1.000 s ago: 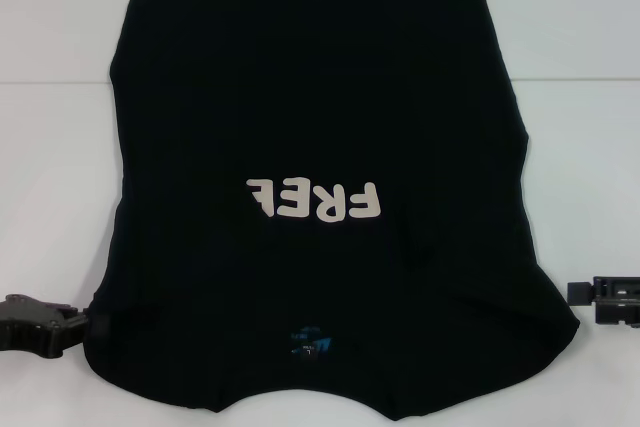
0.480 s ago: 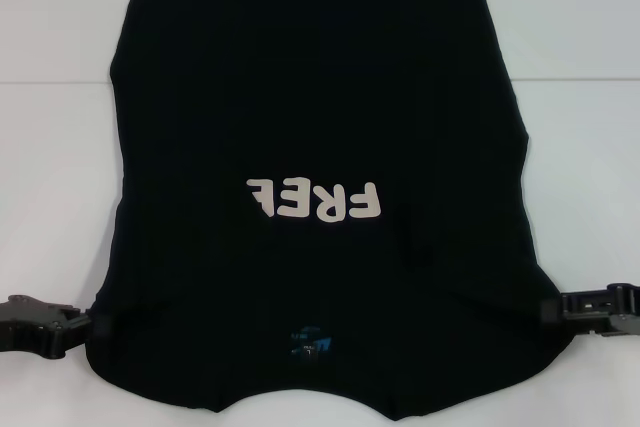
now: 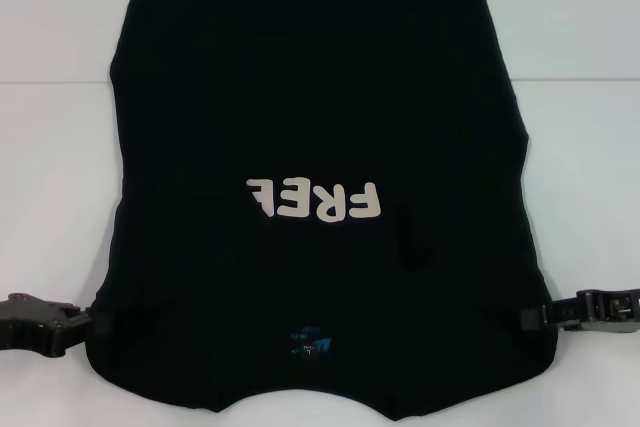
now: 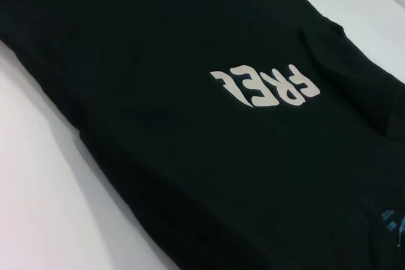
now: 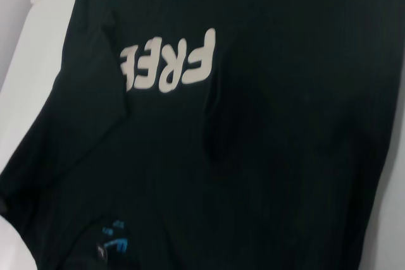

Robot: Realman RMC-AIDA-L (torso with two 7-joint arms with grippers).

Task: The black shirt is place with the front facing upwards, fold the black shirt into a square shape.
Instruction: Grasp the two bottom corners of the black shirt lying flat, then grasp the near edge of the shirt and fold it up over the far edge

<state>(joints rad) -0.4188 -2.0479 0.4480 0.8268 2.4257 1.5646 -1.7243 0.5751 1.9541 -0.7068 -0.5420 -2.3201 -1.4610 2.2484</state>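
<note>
Black shirt (image 3: pixel 320 147) lies flat on your white table (image 3: pixel 580 147), lettering up, collar nearest. Left end effector (image 3: pixel 88 325) touches its near-left edge; right end effector (image 3: pixel 530 319) its near-right edge. Cannot tell whether either is clamped.

surface: white table (image 3: pixel 60 197) | seam across far part | light: even

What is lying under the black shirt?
The black shirt lies flat on a white table, which shows around its edges. Both gripper tips, left gripper and right gripper, reach its lower corners. What the cloth itself covers cannot be seen.
</note>
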